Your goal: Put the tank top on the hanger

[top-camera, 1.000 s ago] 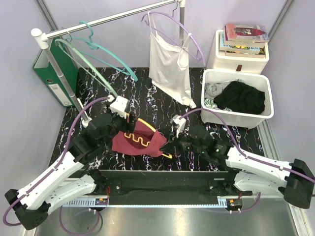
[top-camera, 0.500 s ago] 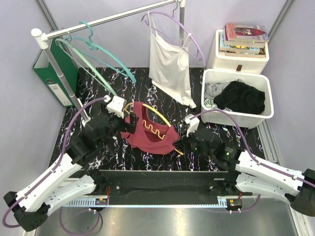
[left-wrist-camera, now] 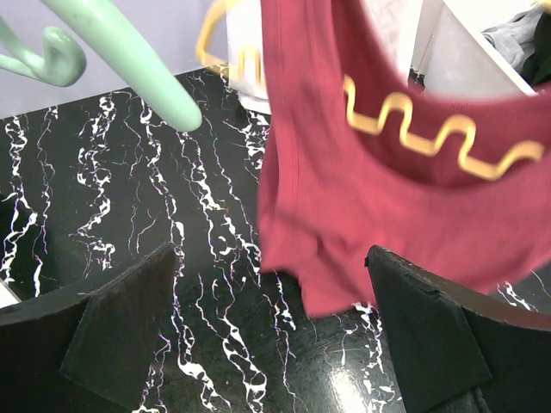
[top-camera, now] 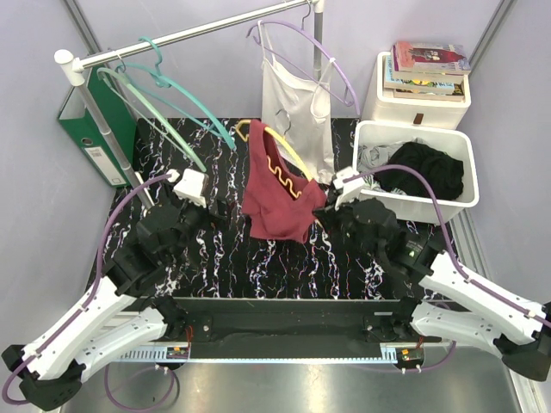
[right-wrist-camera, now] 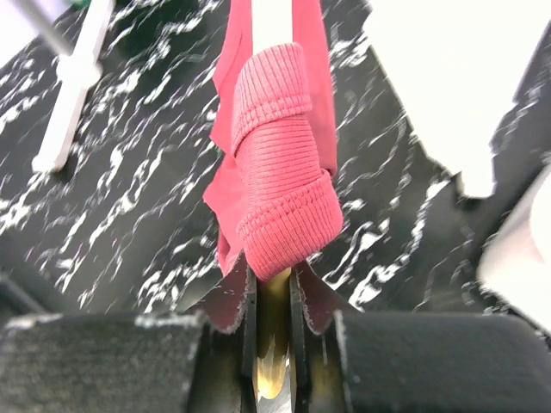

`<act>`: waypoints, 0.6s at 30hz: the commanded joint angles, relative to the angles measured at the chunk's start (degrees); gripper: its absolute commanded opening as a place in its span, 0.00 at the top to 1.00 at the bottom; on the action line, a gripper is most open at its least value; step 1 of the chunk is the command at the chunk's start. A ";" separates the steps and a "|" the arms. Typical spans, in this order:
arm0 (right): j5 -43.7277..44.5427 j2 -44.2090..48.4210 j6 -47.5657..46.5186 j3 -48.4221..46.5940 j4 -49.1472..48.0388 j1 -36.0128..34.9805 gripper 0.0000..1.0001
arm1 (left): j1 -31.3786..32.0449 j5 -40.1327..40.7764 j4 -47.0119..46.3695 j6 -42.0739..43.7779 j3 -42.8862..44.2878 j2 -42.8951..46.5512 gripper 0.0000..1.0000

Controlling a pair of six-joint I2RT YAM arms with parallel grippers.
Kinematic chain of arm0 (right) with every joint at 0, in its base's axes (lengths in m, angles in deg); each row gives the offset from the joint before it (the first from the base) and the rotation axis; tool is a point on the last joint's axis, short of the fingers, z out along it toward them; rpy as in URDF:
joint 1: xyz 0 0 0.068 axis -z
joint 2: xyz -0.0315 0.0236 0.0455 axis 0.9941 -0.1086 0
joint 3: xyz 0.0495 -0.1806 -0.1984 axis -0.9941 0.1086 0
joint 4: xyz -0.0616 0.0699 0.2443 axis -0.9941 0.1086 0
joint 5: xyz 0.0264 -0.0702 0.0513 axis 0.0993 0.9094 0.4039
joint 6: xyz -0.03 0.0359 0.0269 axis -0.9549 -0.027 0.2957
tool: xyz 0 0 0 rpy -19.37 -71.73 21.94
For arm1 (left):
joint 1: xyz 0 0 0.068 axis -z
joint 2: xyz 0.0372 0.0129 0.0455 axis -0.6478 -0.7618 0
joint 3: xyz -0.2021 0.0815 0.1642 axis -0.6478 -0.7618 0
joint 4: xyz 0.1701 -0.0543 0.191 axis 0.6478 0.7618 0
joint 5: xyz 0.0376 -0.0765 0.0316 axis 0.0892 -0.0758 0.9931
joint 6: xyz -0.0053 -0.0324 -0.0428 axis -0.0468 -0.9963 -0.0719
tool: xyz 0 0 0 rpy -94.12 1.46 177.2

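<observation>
Now the soft, light tank top point(top-camera: 275, 205) hangs limp from the stiff hanger point(left-wrist-camera: 461, 126) above the bench's point(top-camera: 215, 258) far middle, best gripped at a strap, the right gripper point(right-wrist-camera: 274, 284) with jaws clamped on the hanger's end, the left gripper point(left-wrist-camera: 271, 344) with jaws apart, empty.

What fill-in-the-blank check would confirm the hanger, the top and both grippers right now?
1. The right gripper is shut on the end of the ____ hanger.
2. A ____ of the tank top loops over that end, just past the grip.
3. The left gripper is ____, holding nothing.

Missing words: yellow; strap; open.
</observation>
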 commanded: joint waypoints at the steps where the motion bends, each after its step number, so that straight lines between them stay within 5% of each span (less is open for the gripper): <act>1: -2.64 -2.08 -4.38 -7.54 -7.94 5.21 1.00 | 0.28 0.65 -3.02 0.13 -0.10 0.51 0.01; 18: -15.32 -20.09 -8.86 -29.85 -12.95 16.55 1.00 | 0.28 0.30 -2.93 -0.14 -0.19 2.27 0.01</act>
